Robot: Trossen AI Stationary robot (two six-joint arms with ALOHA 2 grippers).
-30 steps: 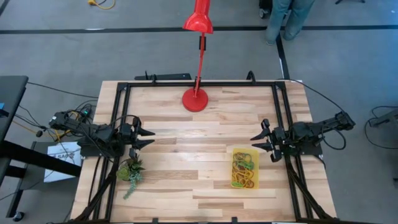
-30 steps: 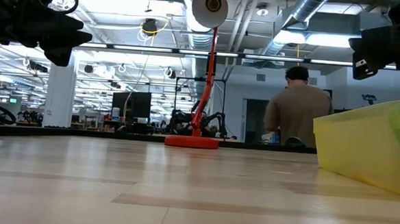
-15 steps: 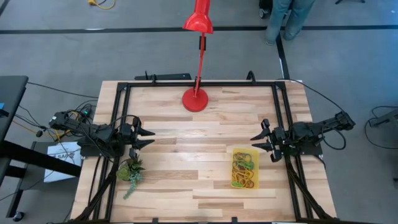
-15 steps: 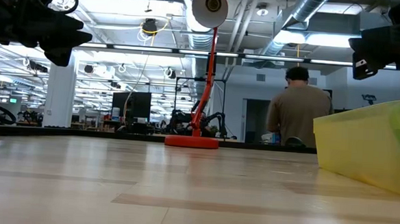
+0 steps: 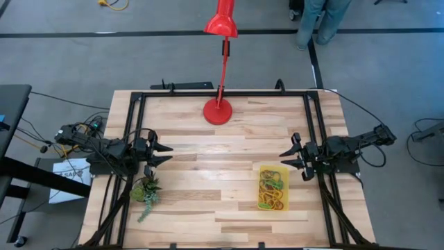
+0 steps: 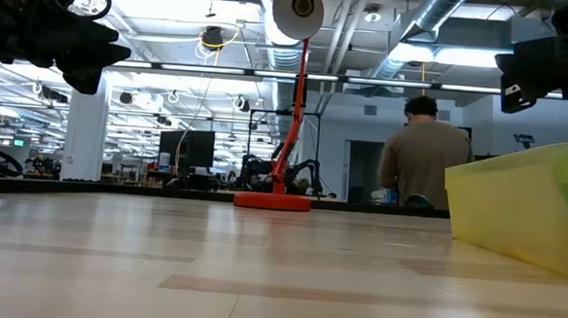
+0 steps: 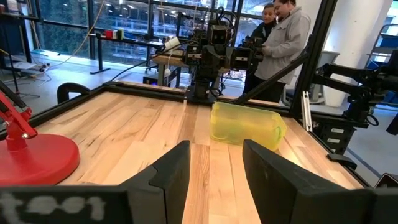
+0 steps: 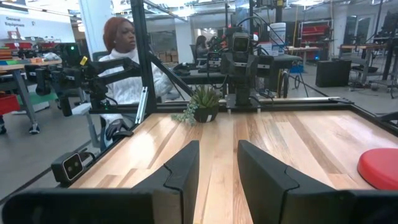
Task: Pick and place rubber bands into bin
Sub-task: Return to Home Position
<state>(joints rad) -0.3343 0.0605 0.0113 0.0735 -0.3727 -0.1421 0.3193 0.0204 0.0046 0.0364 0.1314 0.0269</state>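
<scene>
Bright even overhead light, soft shadows

The left arm sits folded at the left side, its left gripper (image 5: 168,153) pointing inward with fingers parted. The right arm mirrors it opposite, its right gripper (image 5: 284,159) facing inward with fingers likewise apart.

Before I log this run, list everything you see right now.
rubber bands: many; yellow, orange, green; in the bin
bin: one; translucent yellow; table's right side
lamp: one; red; base at the table's far middle
plant: one; green; table's left side, beside the left arm
table: one; light wood
people: several; beyond the table
left pincer: open, empty; left side
right pincer: open, empty; right side, beside the bin
</scene>
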